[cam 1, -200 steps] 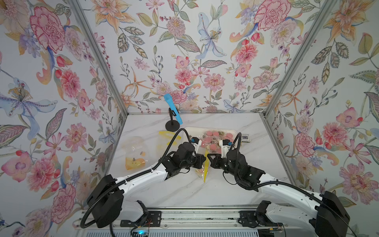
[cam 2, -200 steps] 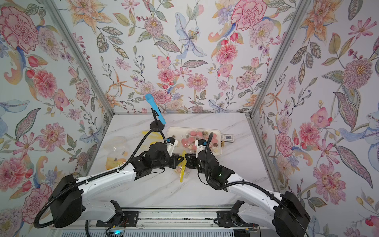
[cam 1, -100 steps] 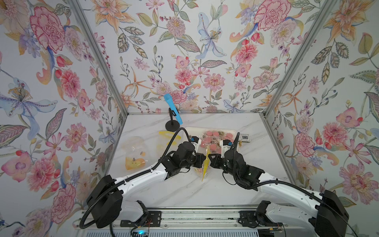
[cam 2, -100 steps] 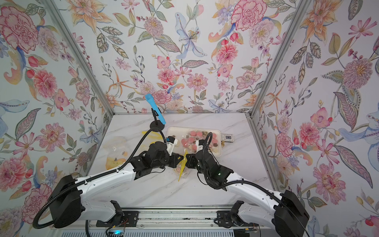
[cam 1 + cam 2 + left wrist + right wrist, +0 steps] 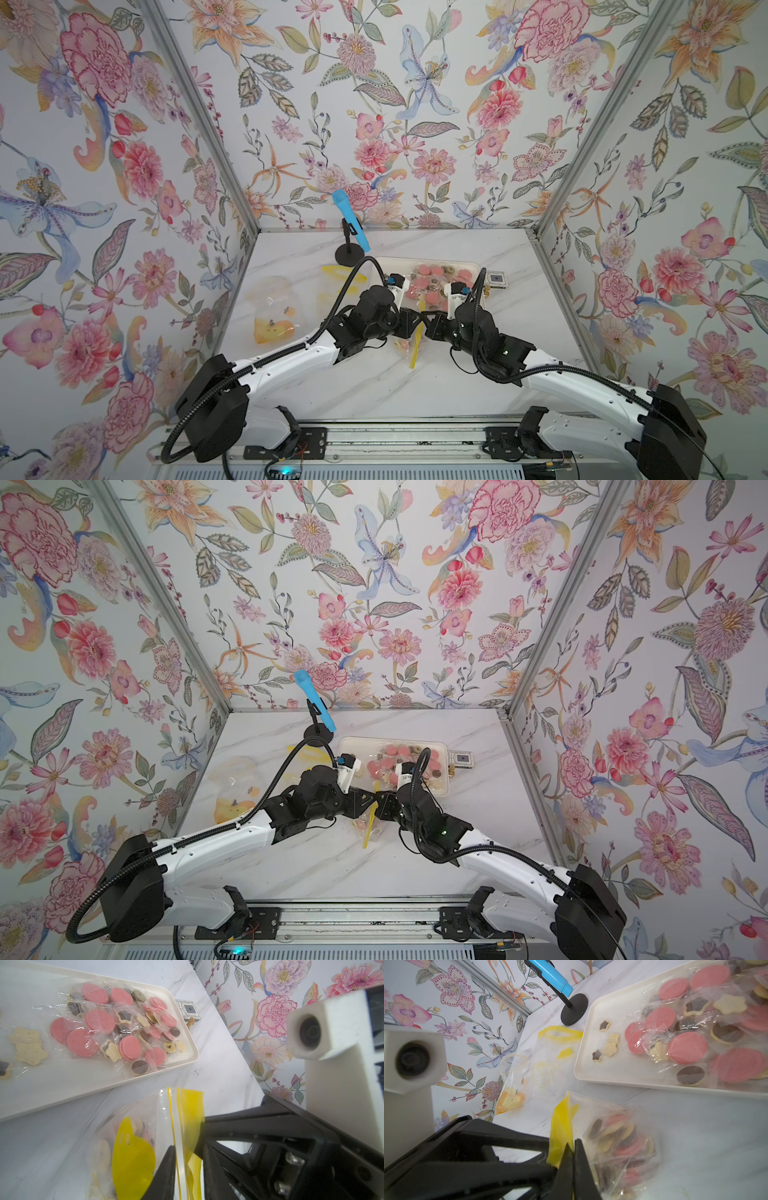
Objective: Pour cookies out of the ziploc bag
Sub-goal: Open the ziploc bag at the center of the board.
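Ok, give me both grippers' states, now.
Left gripper: slightly open, jaws either side of the ziploc bag at its yellow zip strip.
Right gripper: shut on the ziploc bag's yellow strip.

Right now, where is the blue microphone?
In both top views the blue microphone stands on its black stand at the table's back, beside the white tray.

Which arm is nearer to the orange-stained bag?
Left. The left arm passes close beside the orange-stained bag. The right arm is on the opposite side, beyond the cookie bag that its claw pinches.
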